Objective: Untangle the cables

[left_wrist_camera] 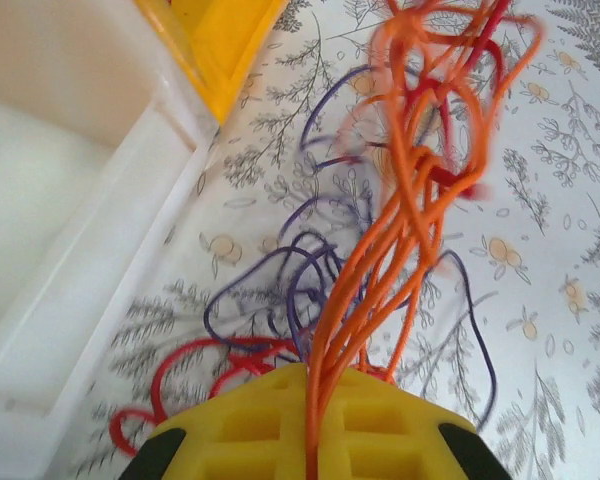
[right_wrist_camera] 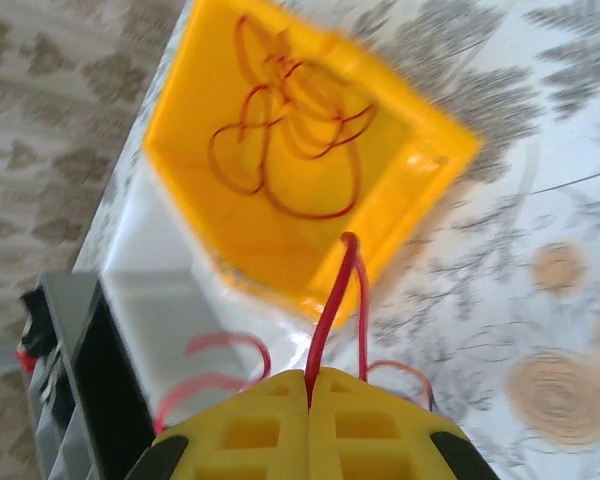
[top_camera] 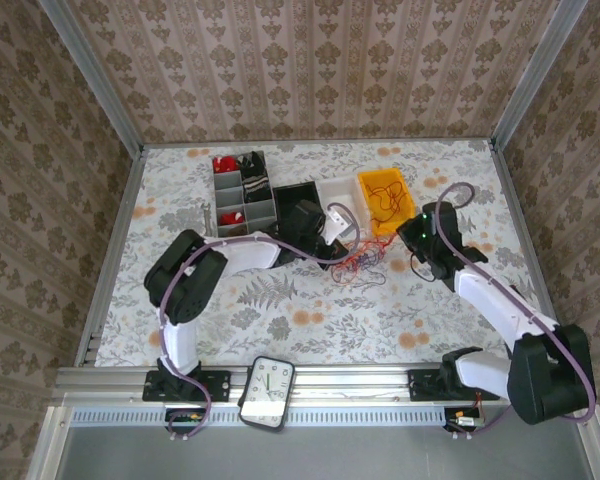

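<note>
Thin glossy cables (left_wrist_camera: pixel 430 150) pinched in two places above the flowered table (left_wrist_camera: pixel 540 300).
Our left gripper (left_wrist_camera: pixel 310 410), ribbed yellow fingers clenched, grasps the curly orange bundle (left_wrist_camera: pixel 375 300) beside a white bin (left_wrist_camera: pixel 70 230); our right gripper (right_wrist_camera: pixel 308 395) clamps one red strand (right_wrist_camera: pixel 332 295) before the yellow bin (right_wrist_camera: pixel 190 120). Both arms reach inward, elbows bent.

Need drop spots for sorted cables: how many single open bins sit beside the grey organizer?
3, in a row: black bin next to the grey organizer, white bin in the middle, yellow bin farthest right with wires inside. None seems hidden.
</note>
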`<state>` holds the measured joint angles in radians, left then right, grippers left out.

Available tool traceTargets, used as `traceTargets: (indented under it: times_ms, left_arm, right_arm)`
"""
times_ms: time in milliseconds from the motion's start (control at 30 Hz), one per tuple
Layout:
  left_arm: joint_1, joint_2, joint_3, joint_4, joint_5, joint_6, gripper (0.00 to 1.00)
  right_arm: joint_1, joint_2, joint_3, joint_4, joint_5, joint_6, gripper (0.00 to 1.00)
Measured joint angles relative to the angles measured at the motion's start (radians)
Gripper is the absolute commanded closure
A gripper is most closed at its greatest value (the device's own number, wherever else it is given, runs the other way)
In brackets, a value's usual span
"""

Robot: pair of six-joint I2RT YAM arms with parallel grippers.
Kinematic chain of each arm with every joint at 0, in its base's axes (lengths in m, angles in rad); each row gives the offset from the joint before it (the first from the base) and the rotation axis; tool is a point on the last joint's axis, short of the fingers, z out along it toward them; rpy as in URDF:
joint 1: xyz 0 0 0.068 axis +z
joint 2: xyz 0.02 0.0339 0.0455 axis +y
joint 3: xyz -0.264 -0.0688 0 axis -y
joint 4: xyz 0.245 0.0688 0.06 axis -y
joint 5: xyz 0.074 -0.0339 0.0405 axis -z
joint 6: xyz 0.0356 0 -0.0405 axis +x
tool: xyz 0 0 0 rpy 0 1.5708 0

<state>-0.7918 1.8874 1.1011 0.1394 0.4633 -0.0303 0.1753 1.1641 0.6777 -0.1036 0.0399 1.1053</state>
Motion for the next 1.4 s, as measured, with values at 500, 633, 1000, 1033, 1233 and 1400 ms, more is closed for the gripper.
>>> traceTargets:
  times_ms: [500,633,1000,1033,1233,1400]
  left_arm:
    - [0.061,-0.135,-0.19,-0.107,-0.082,0.0,1.0]
    - [0.068,-0.161,-0.204,-0.129,-0.107,0.001,1.0]
    - [0.105,-0.293,-0.282,-0.154,-0.172,0.001,0.98]
    - [0.096,-0.297,-0.282,-0.154,-0.172,0.001,1.0]
    - [0.067,-0.319,-0.283,-0.153,-0.177,-0.009,1.0]
    - [0.066,-0.41,-0.31,-0.136,-0.232,-0.04,1.0]
  right_arm:
    - [-0.122,-0.08,-0.032,-0.153,0.118,-0.009,1.0]
    - [-0.123,-0.075,-0.036,-0.152,0.108,-0.064,1.0]
    - [-0.123,-0.039,-0.036,-0.133,0.088,-0.233,1.0]
    - [-0.123,-0.033,-0.036,-0.121,0.074,-0.245,1.0]
    - [-0.122,-0.012,-0.036,-0.094,0.015,-0.293,1.0]
    - [-0.122,-0.023,-0.036,-0.114,0.06,-0.307,1.0]
